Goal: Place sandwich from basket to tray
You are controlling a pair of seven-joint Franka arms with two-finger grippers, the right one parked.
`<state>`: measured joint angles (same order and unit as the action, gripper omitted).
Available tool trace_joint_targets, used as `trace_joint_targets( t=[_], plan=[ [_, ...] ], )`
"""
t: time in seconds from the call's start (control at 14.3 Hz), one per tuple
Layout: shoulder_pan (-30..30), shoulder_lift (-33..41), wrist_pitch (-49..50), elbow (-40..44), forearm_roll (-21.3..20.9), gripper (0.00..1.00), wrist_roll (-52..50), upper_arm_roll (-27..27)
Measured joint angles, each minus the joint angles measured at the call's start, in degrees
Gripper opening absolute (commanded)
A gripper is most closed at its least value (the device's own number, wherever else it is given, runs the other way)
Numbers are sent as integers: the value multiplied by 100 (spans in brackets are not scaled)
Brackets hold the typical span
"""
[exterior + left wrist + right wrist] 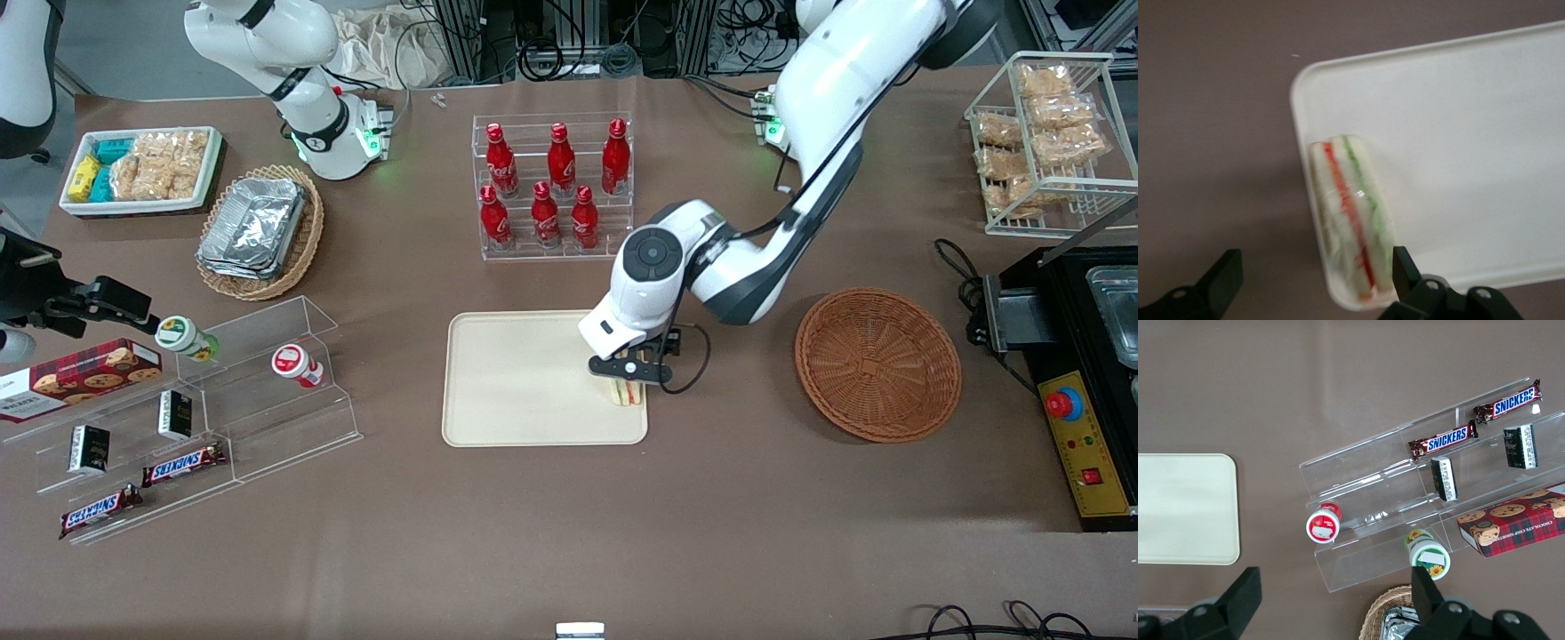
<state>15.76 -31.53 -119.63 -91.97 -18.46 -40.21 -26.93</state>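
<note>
The sandwich (628, 392) lies on the cream tray (516, 382), at the tray's edge toward the working arm's end of the table and near its back corner. In the left wrist view the sandwich (1351, 220) shows white bread with red and green layers, resting just inside the tray's rim (1313, 133). My left gripper (629, 372) hovers right above it, open, its fingers wide apart (1315, 277). One fingertip (1403, 267) is close beside the sandwich and the other (1225, 273) is out over the table. The round reddish-brown basket (877, 364) is empty, beside the tray toward the working arm's end.
A clear rack of red bottles (553, 187) stands farther from the front camera than the tray. A clear stepped shelf with snacks (196, 400) lies toward the parked arm's end. A black box with a red button (1080, 391) and a white wire rack (1049, 142) are past the basket.
</note>
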Motion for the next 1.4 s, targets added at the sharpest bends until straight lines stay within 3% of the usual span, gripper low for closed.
trace_joint_targets(
  t=[0.14,0.35,0.56,0.98,1.12,1.4],
  plan=[
    [-92,472,626,233,56,100,-22,15],
    [-608,993,1311,283,467,100,111,34],
    [-1241,1358,1972,336,974,100,995,48],
    [-2186,2214,3407,400,1140,100,2600,143],
    [-2146,2493,3663,398,1312,100,2718,520],
    [-1483,2974,3893,343,1625,100,3288,1867]
  ],
)
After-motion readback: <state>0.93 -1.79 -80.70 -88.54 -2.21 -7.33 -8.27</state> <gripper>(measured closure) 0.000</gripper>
